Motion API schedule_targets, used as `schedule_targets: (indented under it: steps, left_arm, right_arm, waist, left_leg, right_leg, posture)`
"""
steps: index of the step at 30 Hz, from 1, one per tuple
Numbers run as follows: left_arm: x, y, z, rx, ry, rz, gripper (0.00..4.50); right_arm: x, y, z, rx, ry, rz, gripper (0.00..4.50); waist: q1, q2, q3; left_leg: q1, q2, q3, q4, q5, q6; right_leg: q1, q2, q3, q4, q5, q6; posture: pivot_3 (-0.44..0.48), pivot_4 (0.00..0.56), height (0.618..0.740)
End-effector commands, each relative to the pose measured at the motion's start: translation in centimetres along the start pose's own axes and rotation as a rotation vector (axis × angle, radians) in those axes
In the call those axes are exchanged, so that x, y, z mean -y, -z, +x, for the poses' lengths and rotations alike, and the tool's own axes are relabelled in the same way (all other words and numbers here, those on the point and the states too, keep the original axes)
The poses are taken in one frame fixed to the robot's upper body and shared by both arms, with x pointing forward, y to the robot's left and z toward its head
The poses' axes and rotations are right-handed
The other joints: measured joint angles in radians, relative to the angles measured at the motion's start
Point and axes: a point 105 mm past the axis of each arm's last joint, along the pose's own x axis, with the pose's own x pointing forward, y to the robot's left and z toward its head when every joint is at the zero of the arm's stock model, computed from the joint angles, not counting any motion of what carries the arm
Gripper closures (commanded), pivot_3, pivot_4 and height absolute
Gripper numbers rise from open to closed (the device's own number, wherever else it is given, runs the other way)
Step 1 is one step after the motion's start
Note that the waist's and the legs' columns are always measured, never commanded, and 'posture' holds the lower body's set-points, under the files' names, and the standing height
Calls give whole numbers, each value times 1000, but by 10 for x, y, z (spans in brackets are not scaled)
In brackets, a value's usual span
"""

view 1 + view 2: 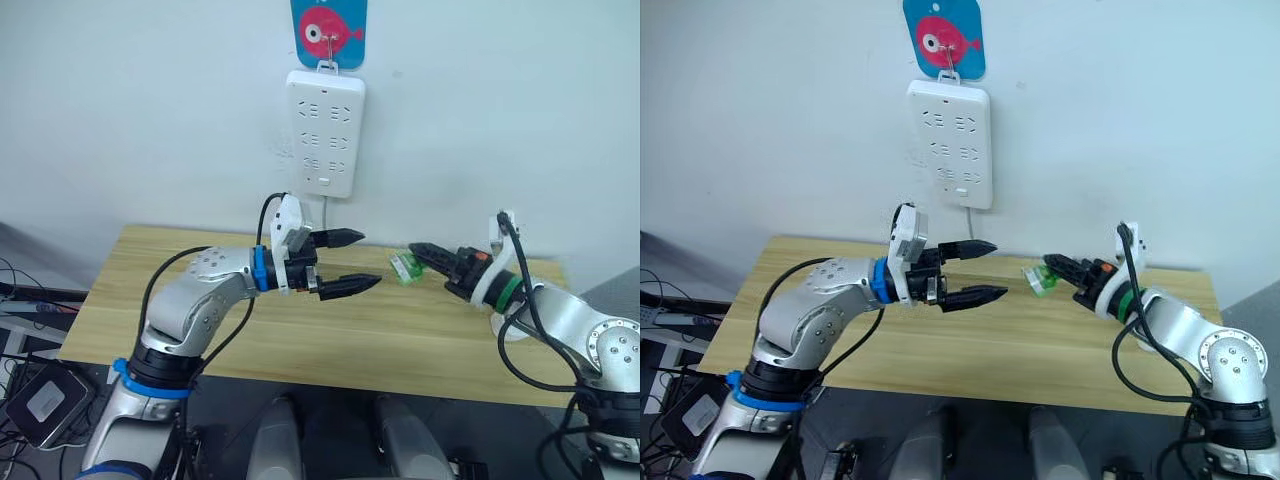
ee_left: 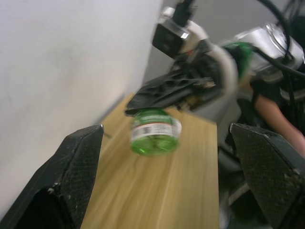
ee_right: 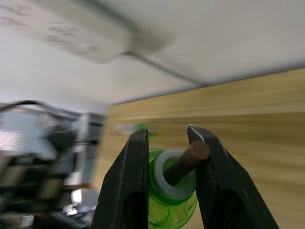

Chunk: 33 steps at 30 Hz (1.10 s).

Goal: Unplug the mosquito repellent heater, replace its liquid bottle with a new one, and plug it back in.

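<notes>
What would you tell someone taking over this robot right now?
Right gripper: shut on the green liquid bottle, held above the wooden table, wick between its fingers.
Left gripper: open, empty, facing the bottle.
Wall power strip: nothing plugged in.
Done: a bottle is in hand; new or old, I can't tell.
Left: fit the bottle to the heater, plug it in.

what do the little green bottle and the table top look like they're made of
The green bottle in the right tool looks like clear glossy plastic, since light passes through its tinted wall; its brown wick looks matte, perhaps a porous fibre rod. The table looks like light wood or wood-grain laminate with a smooth satin face: long grain streaks show, but which it is stays open.
</notes>
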Motion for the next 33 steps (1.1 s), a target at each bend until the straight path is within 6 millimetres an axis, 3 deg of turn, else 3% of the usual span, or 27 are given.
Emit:
schedule_targets:
  steps: [1, 3, 8, 12, 21, 22, 27, 30, 33]
  left_arm:
    - [2, 9, 3, -77, 35, 75, 0]
    - [3, 14, 5, -102, 51, 96, 0]
    - [-2, 17, 11, -96, 65, 126, 0]
    - [-2, 12, 15, -80, 85, 139, 0]
    - [1, 6, 18, -36, 86, 166, 0]
    - [1, 5, 18, -34, 85, 168, 0]
    - [2, 5, 17, -30, 70, 158, 0]
    - [-1, 8, 11, -33, 28, 144, 0]
    - [-5, 12, 1, -26, -54, 108, 0]
  right_arm:
    - [30, 6, 12, 50, 138, -434, 3632]
    - [42, 12, 19, 80, 186, -605, 3632]
    - [65, 22, 33, 142, 295, -847, 3632]
    - [77, 31, 42, 146, 316, -867, 3632]
    - [94, 31, 49, 140, 367, -928, 3632]
    - [95, 32, 49, 134, 360, -936, 2902]
    - [94, 31, 47, 144, 328, -917, 1164]
    - [86, 15, 38, 198, 305, -923, 86]
    - [66, -11, 26, 284, 268, -959, 35]
  waist:
    - [0, 0, 0]
    - [-1, 0, 0]
    - [-1, 0, 0]
    - [-1, 0, 0]
    - [-1, 0, 0]
    - [-1, 0, 0]
    - [-1, 0, 0]
    - [1, 0, 0]
    - [0, 0, 0]
  left_leg:
    - [0, 0, 0, 0, 0, 0]
    - [1, 0, 0, 0, 0, 0]
    - [1, 0, 1, 0, 0, 0]
    - [1, 0, 1, 1, 0, 0]
    - [3, 0, 1, 1, 0, -1]
    - [3, 0, 1, 1, 0, -1]
    - [3, 0, 1, 1, 0, -1]
    - [3, 0, 1, 1, 0, -1]
    - [4, 0, 1, 1, 0, -1]
  right_leg:
    - [0, 0, 0, 0, 0, 0]
    - [0, 0, 0, 0, 0, 1]
    - [0, 0, 0, 1, 1, -2]
    - [0, 0, 0, 1, 2, -4]
    - [1, 0, 0, 3, 3, -5]
    - [1, 0, 0, 3, 3, -5]
    - [1, 0, 0, 4, 3, -5]
    - [2, 0, 0, 4, 3, -5]
    - [2, 0, 0, 5, 3, -5]
  posture:
    - [-51, 229, 740]
    - [-54, 224, 740]
    - [-68, 223, 740]
    - [-74, 226, 740]
    - [-59, 236, 740]
    - [-56, 236, 740]
    - [-41, 240, 740]
    - [-29, 245, 740]
    - [-26, 248, 740]
